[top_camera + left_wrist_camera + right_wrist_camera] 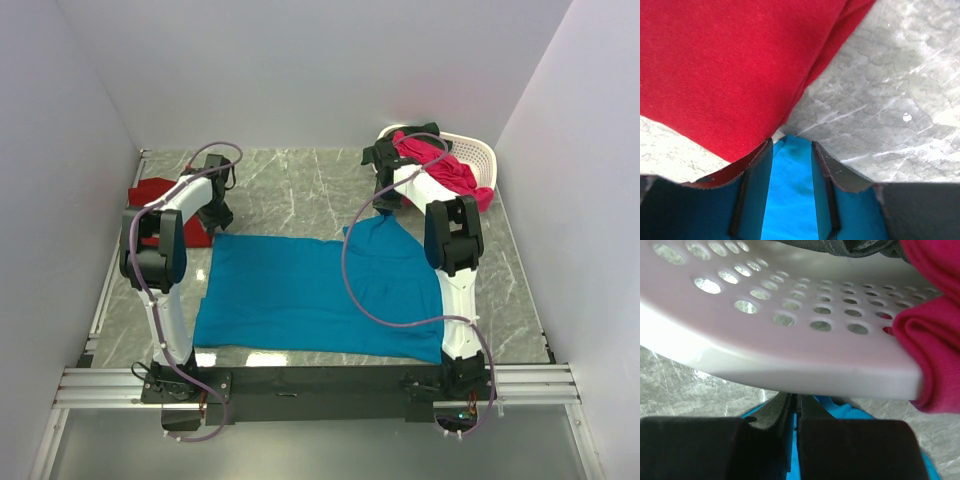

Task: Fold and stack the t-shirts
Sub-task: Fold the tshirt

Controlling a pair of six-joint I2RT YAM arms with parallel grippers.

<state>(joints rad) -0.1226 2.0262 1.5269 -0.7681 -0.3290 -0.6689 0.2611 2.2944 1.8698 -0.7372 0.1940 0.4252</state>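
**Grey marble worktop, teal t-shirt spread out for folding**

White walls close in on three sides of the marble. The teal t-shirt lies almost flat across the middle, between the two arms, with its near hem close to their bases. A red t-shirt sits at the far left, just beside the teal one's far left corner. At the far right a white basket holds a pink t-shirt that spills over its rim.

The left pincer is down at the far left corner of the teal cloth. Its jaws stand apart with a strip of teal showing between them, so it looks released, not clamped. The right pincer is clenched on the far right corner. From above, the cloth rises to a small peak there, just under the basket's edge.

This fabric looks light, limp and thin. It should drape and crease wherever it is lifted, and one held corner will drag the rest along. To my eye the best holds are the two far corners together, or shoulder and hem on one side, so the fold comes over evenly. With only one corner gripped, the shirt would likely skew. The raised corner could also snag on the basket, and the left jaws could catch the red cloth as well, since it lies so close.
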